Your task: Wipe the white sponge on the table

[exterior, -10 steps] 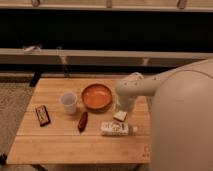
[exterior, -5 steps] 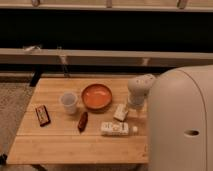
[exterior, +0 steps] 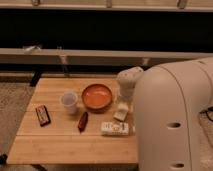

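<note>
Plainly, the white sponge (exterior: 121, 111) was a small cream block, unmarked and soft-edged, and far smaller than the orange bowl (exterior: 97, 96) beside it. It lay flat on the counter (exterior: 60, 145), near that top's right-hand edge as the camera view showed it. It sat between the bowl's rim and a longer white bottle printed with dark marks, close to both; whether it touched the bottle we could not tell. The claw (exterior: 124, 100) hung just above the sponge's far end, at the tip of a white wrist. That wrist came down from the robot's bulky white arm (exterior: 170, 120), which filled the right side of the view. The claw's jaws stood apart, and we could not tell whether they touched the sponge.

We counted what the pale plank counter carried:
- one white sponge
- one orange bowl
- one white cup (exterior: 69, 101), standing upright just left of the bowl
- one slim reddish-brown thing (exterior: 83, 121), lying in front of the cup and bowl
- one dark flat bar (exterior: 42, 115), well apart near the left edge
- one printed white bottle

That made six things, one of each kind, with one claw over them
</note>
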### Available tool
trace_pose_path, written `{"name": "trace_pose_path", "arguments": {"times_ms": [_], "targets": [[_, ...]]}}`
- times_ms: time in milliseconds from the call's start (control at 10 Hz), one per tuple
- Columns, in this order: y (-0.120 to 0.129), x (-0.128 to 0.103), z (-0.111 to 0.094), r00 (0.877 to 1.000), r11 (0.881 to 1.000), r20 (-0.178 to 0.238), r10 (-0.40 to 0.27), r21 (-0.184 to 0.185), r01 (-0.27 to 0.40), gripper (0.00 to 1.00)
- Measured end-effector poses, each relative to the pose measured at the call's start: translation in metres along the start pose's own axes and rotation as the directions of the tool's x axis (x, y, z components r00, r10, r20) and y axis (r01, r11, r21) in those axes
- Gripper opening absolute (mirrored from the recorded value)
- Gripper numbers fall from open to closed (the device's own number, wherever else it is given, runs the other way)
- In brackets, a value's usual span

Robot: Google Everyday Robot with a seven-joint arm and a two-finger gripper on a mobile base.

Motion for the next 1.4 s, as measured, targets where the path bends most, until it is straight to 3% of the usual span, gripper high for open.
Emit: {"name": "trace_pose_path", "arguments": {"times_ms": [600, 1000, 1400], "targets": [[-0.004, 0.001, 0.017, 0.999, 0.999, -0.051, -0.007, 0.033, 0.009, 0.65], [-0.015, 0.010, 0.026, 0.997, 0.999, -0.078, 0.003, 0.036, 0.000, 0.65], [-0.006, 0.011, 0.036, 0.996, 0.999, -0.089, -0.014, 0.038, 0.017, 0.65]]}}
